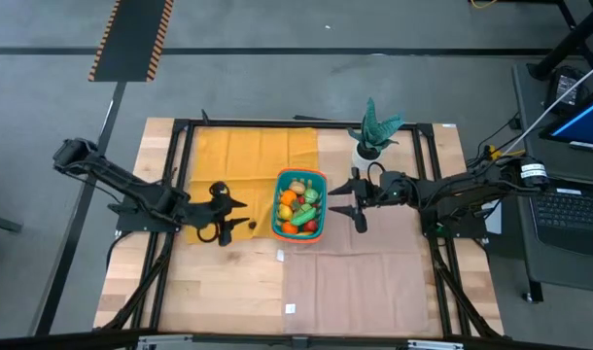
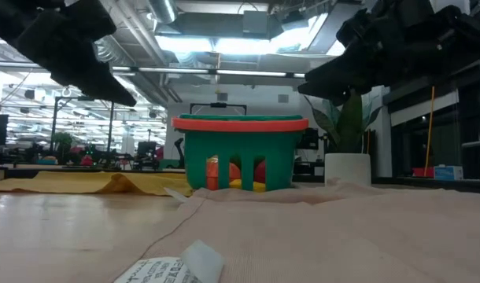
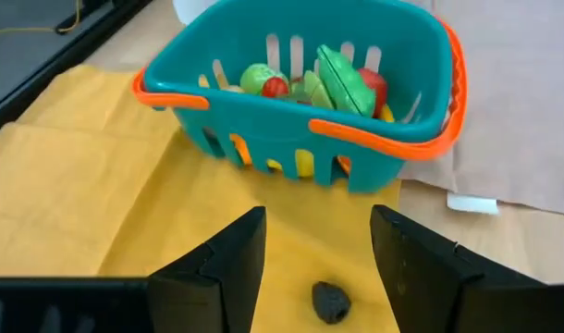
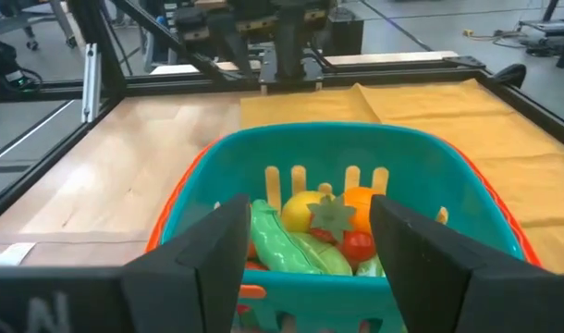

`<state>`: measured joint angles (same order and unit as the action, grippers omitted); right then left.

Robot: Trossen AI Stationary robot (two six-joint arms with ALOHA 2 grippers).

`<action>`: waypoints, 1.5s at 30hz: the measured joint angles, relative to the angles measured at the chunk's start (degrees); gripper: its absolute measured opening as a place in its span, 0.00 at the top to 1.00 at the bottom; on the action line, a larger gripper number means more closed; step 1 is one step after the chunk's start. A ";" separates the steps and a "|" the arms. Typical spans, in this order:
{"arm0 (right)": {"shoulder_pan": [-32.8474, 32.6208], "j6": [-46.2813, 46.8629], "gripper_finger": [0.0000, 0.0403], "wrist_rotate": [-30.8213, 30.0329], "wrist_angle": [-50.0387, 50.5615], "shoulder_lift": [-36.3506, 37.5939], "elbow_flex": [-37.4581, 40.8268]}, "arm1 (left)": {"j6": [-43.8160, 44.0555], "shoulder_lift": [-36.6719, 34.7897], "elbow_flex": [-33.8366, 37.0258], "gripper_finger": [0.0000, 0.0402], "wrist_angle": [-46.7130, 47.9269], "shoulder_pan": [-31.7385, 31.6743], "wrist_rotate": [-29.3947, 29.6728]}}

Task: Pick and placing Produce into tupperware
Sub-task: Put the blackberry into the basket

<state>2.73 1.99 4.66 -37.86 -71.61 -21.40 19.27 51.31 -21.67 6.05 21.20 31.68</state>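
Observation:
The teal slotted basket with an orange rim (image 1: 300,203) stands at the table's middle, half on the yellow cloth. It holds several toy fruits and vegetables (image 4: 324,227), red, orange, yellow and green. My left gripper (image 3: 317,222) hovers open just left of the basket (image 3: 310,102), above the yellow cloth. A small dark lump (image 3: 330,302) lies on the cloth below and between its fingers. My right gripper (image 4: 308,208) is open and empty, level with the basket's right rim (image 4: 347,139) and pointing at it. Neither gripper touches anything.
A potted green plant in a white pot (image 1: 372,136) stands right behind the basket, near my right arm. A yellow cloth (image 1: 238,160) covers the far left and a tan cloth (image 1: 365,282) the near right. White labels (image 1: 290,308) lie on the near table. Black frame rails (image 1: 180,175) border the table.

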 joint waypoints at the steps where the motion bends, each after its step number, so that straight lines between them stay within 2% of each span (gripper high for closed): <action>1: -0.13 0.51 0.44 -0.43 -0.03 0.00 0.00 | 0.53 0.53 0.00 0.54 -0.15 0.67 0.77; 8: -1.08 0.71 0.44 -0.61 -0.03 0.00 0.00 | 4.58 4.90 -0.43 0.52 0.66 1.81 1.68; 13: -1.10 0.67 0.44 -0.60 -0.03 0.00 -0.01 | 4.43 9.55 -5.97 0.52 4.88 1.61 0.16; 17: -1.10 0.65 0.44 -0.60 -0.03 0.00 0.00 | 7.36 13.90 -10.25 0.52 13.01 -1.04 -2.83; 24: -1.10 0.33 0.44 -0.60 0.02 0.00 0.01 | 8.71 19.62 -10.93 0.52 13.96 -5.40 -4.14; 33: -1.10 -1.09 0.44 -0.60 0.67 0.00 -0.01 | 9.27 21.59 -10.93 0.52 13.80 -5.38 -4.21; 37: -1.10 -1.19 0.44 -0.60 0.65 0.00 0.00 | 13.50 21.59 -10.93 0.52 13.67 -5.38 -5.48; 45: -1.10 -1.12 0.44 -0.59 0.61 0.00 0.00 | 16.62 23.84 -10.93 0.52 13.16 -5.43 -6.47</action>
<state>1.63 0.86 4.07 -37.26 -71.61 -21.41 35.89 75.15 -32.60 19.22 15.77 25.21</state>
